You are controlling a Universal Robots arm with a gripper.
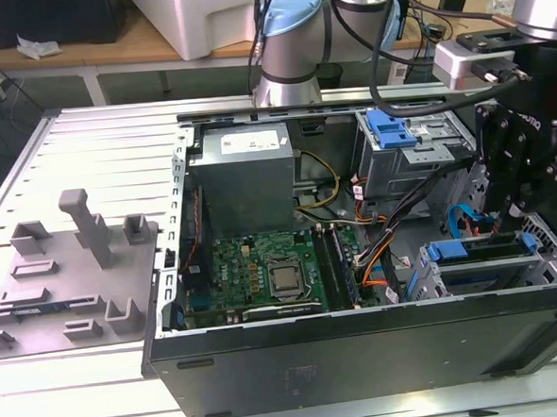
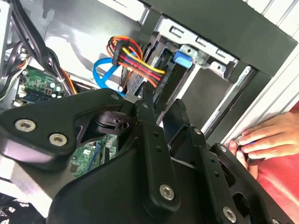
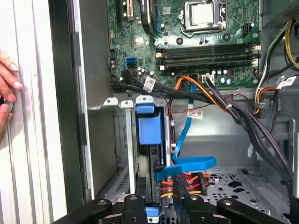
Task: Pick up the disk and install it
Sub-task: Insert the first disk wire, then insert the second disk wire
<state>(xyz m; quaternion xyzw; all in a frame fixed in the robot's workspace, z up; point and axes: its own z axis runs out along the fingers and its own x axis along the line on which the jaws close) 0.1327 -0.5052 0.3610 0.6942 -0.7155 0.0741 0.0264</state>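
Inside the open computer case, the disk sits upright in its drive cage. Above it hangs the claw; whether it grips cannot be told. A hand rests on the table.

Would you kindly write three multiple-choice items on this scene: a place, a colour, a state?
1. In the exterior view, the gripper is: A over the grey fixture plate; B above the drive cage; C over the power supply.
2. The flat cable by the cage is: A green; B blue; C white.
3. The computer case is: A closed; B upside down; C open.
Answers: B, it hangs over the cage at that view's right; B, a blue ribbon in the first wrist view; C, the motherboard lies exposed.
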